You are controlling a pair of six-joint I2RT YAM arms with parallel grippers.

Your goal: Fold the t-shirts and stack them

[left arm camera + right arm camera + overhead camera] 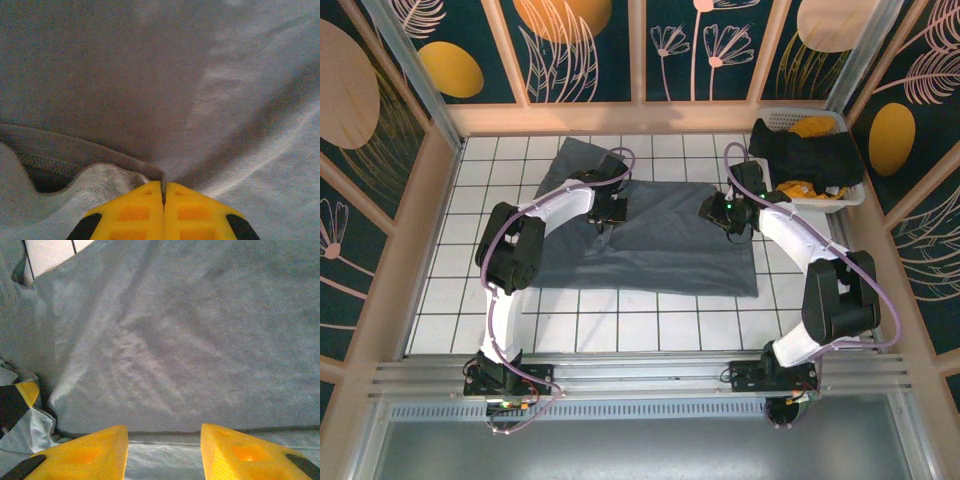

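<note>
Two arms stood at your near rail. Your left arm (pixel 505 255) bent its elbow outward over the tiled table (pixel 620 325) and reached in toward the right, while your right arm (pixel 835 295) folded at its elbow and stretched in toward the left. Your left gripper (pixel 163 189) sat low on the blue-grey t-shirt (pixel 660 255), its jaws pressed together on a raised fold of that shirt's hemmed edge. Your right gripper (pixel 164 435) hung over the shirt's right side, jaws apart, with a folded edge of the cloth lying under the gap. The shirt lay spread across the middle of the table. Beyond it, in the far right corner, the laundry basket (pixel 850 196) held a black t-shirt (pixel 810 155) and a mustard-yellow t-shirt (pixel 815 125).
</note>
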